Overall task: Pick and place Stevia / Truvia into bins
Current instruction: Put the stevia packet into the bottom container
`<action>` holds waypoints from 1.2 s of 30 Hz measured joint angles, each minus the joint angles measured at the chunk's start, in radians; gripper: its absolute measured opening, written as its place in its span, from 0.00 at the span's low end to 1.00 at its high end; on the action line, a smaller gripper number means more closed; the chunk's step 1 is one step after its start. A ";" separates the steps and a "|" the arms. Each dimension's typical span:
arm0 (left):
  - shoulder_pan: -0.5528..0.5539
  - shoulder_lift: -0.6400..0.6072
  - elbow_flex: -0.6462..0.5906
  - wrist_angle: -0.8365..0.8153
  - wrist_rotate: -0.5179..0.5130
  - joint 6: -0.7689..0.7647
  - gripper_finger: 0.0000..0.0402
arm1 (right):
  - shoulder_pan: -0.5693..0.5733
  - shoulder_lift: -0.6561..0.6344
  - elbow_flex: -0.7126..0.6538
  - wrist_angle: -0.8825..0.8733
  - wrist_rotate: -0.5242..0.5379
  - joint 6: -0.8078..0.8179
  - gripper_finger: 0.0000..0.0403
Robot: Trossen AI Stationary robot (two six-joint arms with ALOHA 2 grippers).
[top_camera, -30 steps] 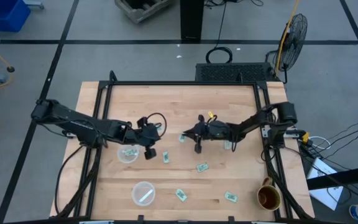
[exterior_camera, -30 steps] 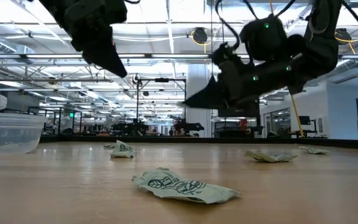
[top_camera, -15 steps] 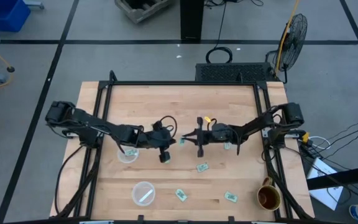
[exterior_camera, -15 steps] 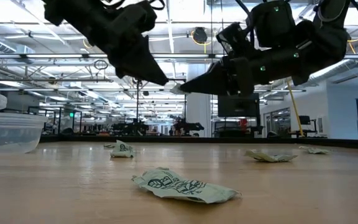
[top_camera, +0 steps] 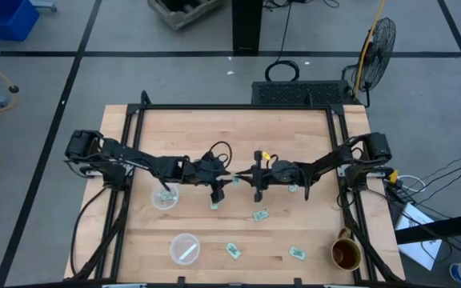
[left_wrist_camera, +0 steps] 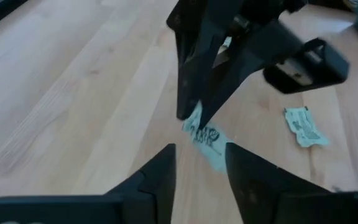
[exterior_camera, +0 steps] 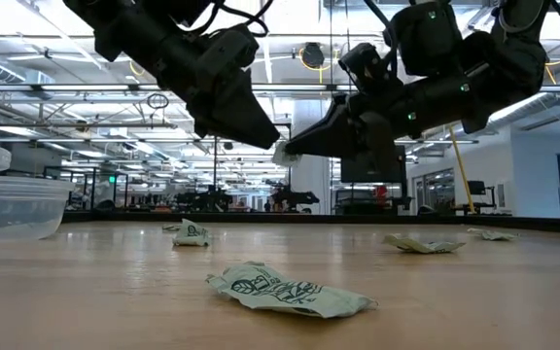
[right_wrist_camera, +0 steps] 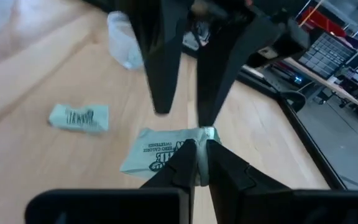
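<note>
one half-second, one big shift: swung in from beside the upper clear cup (top_camera: 155,200) to mid-desk, now nose to nose with the right pincer (right_wrist_camera: 199,146). talking about the left pincer (left_wrist_camera: 199,155), of course, fingers partly open, tips just short of the prize. right pincer barely budged since then, pressed tight on one stevia sachet (right_wrist_camera: 160,152), holding it well up off the desk (top_camera: 294,136) by a corner.

looks very much like a mid-air handover. sensible too, with both cups on the left arm's side and out of easy reach for the right. not yet passed, though: no left-finger contact visible, sachet hanging between the spread tips.

pale green and white, that sachet, flat but a little crumpled, dark print on one face, drooping from the pinch; flimsy, likely to twist if gripped off-centre.

elsewhere: one sachet already in that upper cup, something pale in the lower cup (top_camera: 173,244), and several loose sachets (top_camera: 259,214) waiting, scattered across the desk's near half.
</note>
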 joint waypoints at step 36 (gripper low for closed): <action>0.046 0.000 0.000 0.003 0.035 0.063 0.03 | 0.000 0.000 0.000 0.126 0.044 -0.013 0.22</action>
